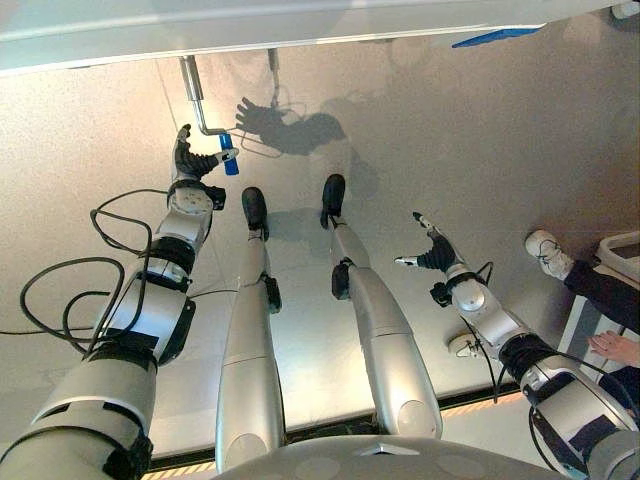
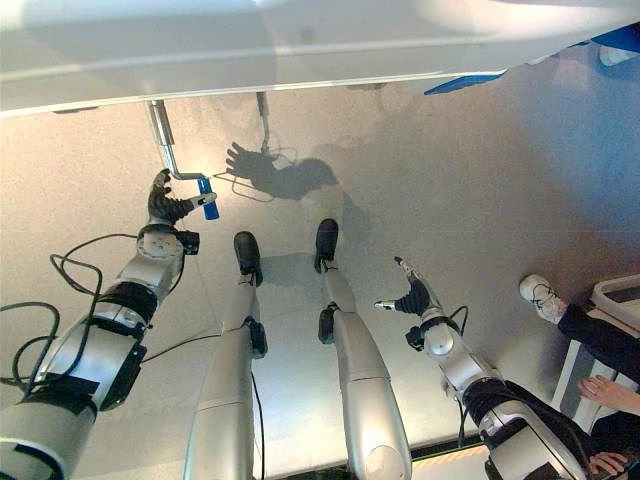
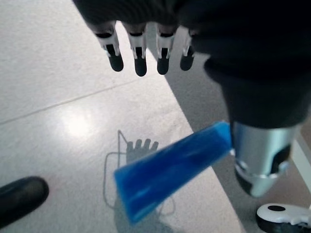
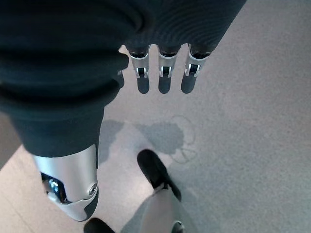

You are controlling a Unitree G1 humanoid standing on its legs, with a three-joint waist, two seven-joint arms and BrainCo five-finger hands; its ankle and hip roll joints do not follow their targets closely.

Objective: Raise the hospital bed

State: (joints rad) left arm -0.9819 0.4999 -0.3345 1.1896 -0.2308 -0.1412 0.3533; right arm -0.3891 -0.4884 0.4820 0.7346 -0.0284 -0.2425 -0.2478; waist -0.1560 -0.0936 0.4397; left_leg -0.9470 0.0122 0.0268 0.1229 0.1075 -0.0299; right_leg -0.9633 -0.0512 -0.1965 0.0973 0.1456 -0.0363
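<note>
blue crank handle (image 1: 229,162) | beside thumb, left robot hand (image 1: 188,158) | fingers straight

This looks like a hospital room or a care-training lab. The pale edge of a hospital bed (image 1: 250,35) runs across the view at 12 o'clock, and a metal crank (image 1: 195,95) with a blue handle (image 1: 229,160) hangs beneath it at about 11 o'clock. The speckled grey vinyl floor (image 1: 480,150) is smooth and glossy. A seated person (image 1: 600,290) in dark trousers and a white sneaker (image 1: 548,250) shows at 3 o'clock.
</note>
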